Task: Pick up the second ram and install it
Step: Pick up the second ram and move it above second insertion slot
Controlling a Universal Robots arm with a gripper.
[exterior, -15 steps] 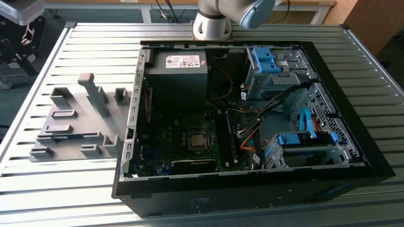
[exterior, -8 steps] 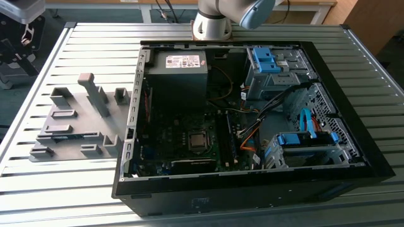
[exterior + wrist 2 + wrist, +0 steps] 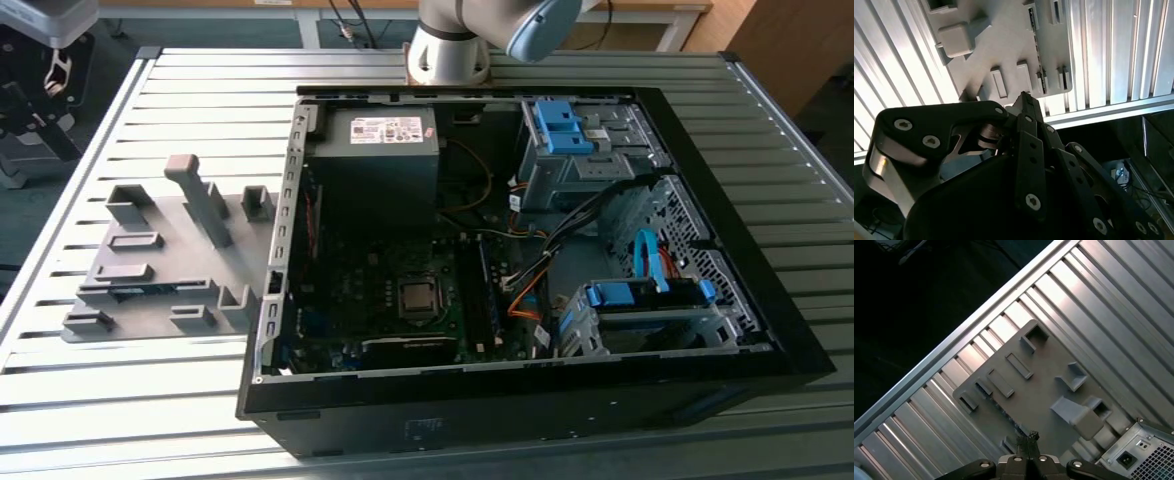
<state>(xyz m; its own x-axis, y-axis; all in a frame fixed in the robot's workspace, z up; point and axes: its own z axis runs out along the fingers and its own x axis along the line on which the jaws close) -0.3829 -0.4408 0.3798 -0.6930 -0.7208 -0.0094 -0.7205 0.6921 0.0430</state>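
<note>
My pincer (image 3: 1028, 437) is clenched. In both wrist views its two fingertips (image 3: 1024, 98) press together and I see nothing between them. It grasps nothing and hangs well above the grey plastic fixture (image 3: 1039, 385). That fixture lies flat on the slatted metal table (image 3: 1114, 300). In both wrist views my tips show against one edge of the fixture, apart from it, with its raised blocks and slots spread out beyond them.

In the exterior view the second ram (image 3: 160, 289) sits in the fixture (image 3: 167, 255), a thin dark strip on edge in the long slot along the fixture's near side. Nothing touches it.

The fixture rests on the table (image 3: 214, 80) at the exterior view's left of the computer case (image 3: 534, 405), just beside the case wall. The case lies on its side with the cover off. Its motherboard (image 3: 367, 290) faces up, with the processor socket (image 3: 420, 297) near the middle. The power supply (image 3: 380, 150) sits at the far end of the case, and a corner of it shows in the first wrist view (image 3: 1141, 456).
</note>
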